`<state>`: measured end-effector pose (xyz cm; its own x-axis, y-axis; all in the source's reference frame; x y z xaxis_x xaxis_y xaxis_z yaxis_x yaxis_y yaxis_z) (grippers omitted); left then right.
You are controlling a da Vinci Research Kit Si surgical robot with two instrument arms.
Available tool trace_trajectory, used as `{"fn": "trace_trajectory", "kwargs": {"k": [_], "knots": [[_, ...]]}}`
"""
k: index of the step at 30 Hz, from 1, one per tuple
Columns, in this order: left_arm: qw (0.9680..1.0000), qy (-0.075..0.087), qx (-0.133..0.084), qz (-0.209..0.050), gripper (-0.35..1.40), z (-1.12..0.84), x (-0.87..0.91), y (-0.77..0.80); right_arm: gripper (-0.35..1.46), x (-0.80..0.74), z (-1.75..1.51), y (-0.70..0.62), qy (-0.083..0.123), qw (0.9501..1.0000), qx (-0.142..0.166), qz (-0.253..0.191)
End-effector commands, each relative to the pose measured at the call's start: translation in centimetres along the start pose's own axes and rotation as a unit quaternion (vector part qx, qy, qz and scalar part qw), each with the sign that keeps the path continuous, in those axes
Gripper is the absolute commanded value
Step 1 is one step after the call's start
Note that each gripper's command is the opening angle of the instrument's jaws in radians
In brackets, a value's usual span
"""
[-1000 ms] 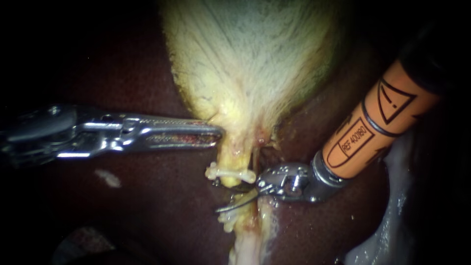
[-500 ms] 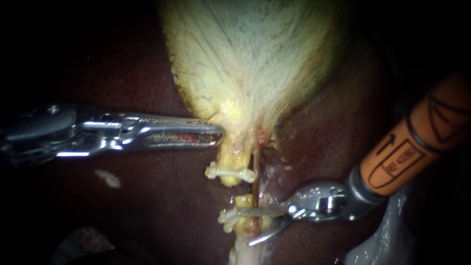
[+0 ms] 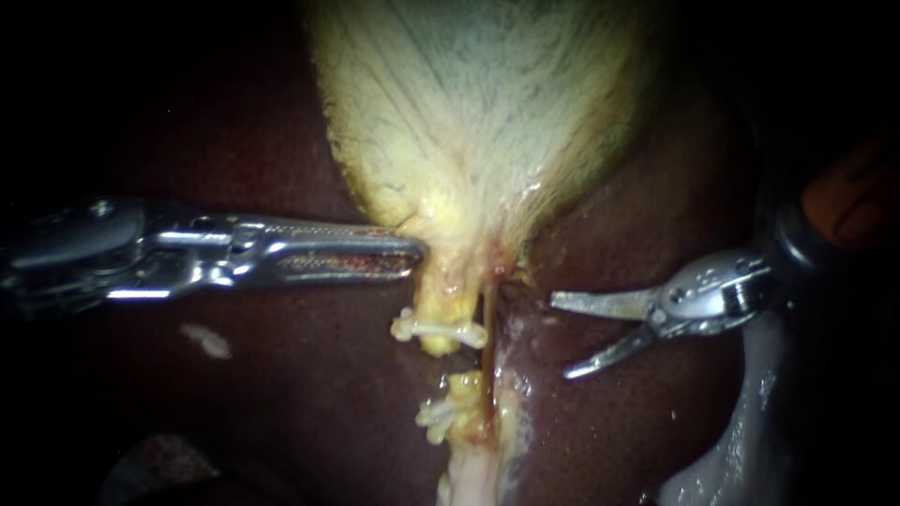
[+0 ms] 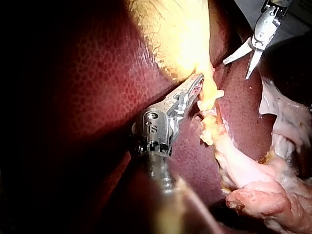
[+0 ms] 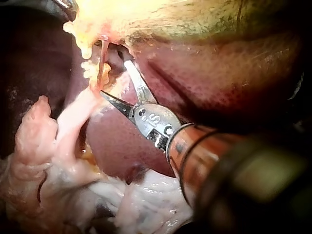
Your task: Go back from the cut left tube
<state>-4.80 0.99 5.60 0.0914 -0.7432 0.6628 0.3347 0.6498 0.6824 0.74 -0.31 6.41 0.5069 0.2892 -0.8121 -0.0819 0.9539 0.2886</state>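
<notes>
Endoscope view: cut tube (image 3: pixel 439 314), right instrument (image 3: pixel 561 337) apart

No text, number or sign is legible, except a stamped letter "S" on the wrist housings.

- Orange sleeve (image 3: pixel 851 192) on the right instrument (image 3: pixel 561 335), at the right edge of the endoscope view: dark printed lines, too shadowed to make out. The right wrist view shows only dark rings on it.
- Right wrist housing (image 5: pixel 153 122) and left wrist housing (image 4: pixel 155 129) on the left instrument (image 3: pixel 412 255): small stamped marks on the metal, seen in the wrist views, the letter "S" legible among them.
- Gallbladder (image 3: pixel 469 112), liver (image 3: pixel 281 375): no writing.
</notes>
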Motion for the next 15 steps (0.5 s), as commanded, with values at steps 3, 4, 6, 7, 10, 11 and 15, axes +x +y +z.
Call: {"fn": "trace_trajectory", "kwargs": {"k": [3,4,6,7,10,11,15], "knots": [[1.0,-0.001,-0.001,0.0,-0.35,0.01,0.0,0.0,1.43,-0.03,0.04,-0.03,0.002,1.0,0.005,-0.003],[1.0,-0.001,-0.001,0.0,-0.35,0.02,0.0,0.0,1.43,-0.03,0.04,-0.03,0.002,1.0,0.005,-0.003],[1.0,-0.002,-0.001,0.0,-0.35,0.03,0.0,0.01,1.43,-0.04,0.05,-0.03,0.002,1.0,0.005,-0.003],[1.0,-0.002,-0.001,0.0,-0.35,0.05,0.01,0.01,1.43,-0.04,0.05,-0.03,0.002,1.0,0.005,-0.004],[1.0,-0.002,-0.004,0.002,-0.35,0.14,0.07,0.03,1.43,-0.05,0.04,-0.03,0.002,1.0,0.005,-0.004],[1.0,-0.003,-0.005,0.003,-0.35,0.18,0.1,0.04,1.43,-0.05,0.04,-0.03,0.002,1.0,0.005,-0.004],[1.0,-0.003,-0.007,0.003,-0.35,0.29,0.13,0.08,1.43,-0.05,0.04,-0.04,0.002,1.0,0.007,-0.004]]}}
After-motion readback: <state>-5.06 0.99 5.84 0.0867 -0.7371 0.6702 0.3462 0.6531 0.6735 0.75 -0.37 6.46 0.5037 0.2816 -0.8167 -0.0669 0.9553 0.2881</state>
